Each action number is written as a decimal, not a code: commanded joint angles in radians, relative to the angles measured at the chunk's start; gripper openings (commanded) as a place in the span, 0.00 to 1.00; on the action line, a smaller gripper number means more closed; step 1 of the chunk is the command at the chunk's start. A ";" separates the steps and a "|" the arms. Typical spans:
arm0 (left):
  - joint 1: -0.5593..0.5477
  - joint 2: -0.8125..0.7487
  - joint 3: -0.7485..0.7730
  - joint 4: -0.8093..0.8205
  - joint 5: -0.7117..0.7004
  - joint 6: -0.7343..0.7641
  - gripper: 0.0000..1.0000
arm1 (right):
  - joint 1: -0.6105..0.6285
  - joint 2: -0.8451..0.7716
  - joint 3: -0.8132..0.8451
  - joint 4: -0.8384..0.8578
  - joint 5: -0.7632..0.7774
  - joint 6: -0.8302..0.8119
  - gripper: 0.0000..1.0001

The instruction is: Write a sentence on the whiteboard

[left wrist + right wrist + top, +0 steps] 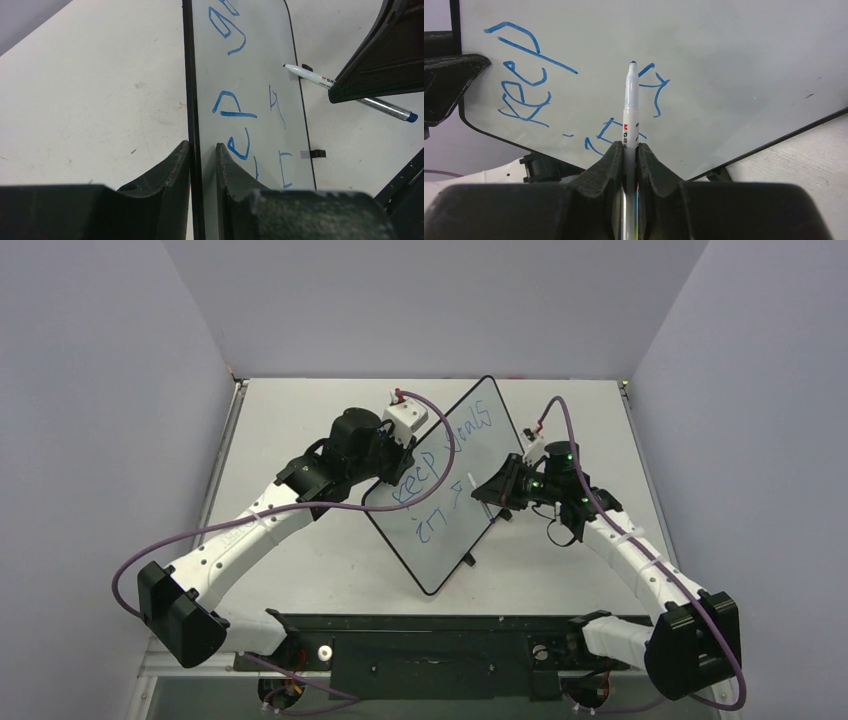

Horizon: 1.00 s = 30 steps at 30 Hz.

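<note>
A: Whiteboard (440,515) held up on edge on the counter (300,570), left hand (200,150) clamped on its rim: stiff, light, probably slippery.
B: Right hand (630,150) grips the marker (631,100), tip near the blue lettering (524,95).

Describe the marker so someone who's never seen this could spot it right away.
Find the big whiteboard propped up mid-table, with blue lettering. Facing that lettering, the right gripper is shut on the marker, tip towards the board. It is the only slim white stick among black gripper fingers.
</note>
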 commanded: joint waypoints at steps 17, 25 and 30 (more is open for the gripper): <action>-0.031 0.012 -0.025 -0.098 0.085 0.034 0.00 | -0.019 0.081 0.043 0.016 -0.115 0.110 0.00; -0.032 0.012 -0.025 -0.100 0.081 0.033 0.00 | -0.025 0.088 0.045 0.017 -0.087 0.110 0.00; -0.031 0.011 -0.025 -0.099 0.083 0.033 0.00 | -0.033 0.103 0.047 0.026 -0.074 0.110 0.00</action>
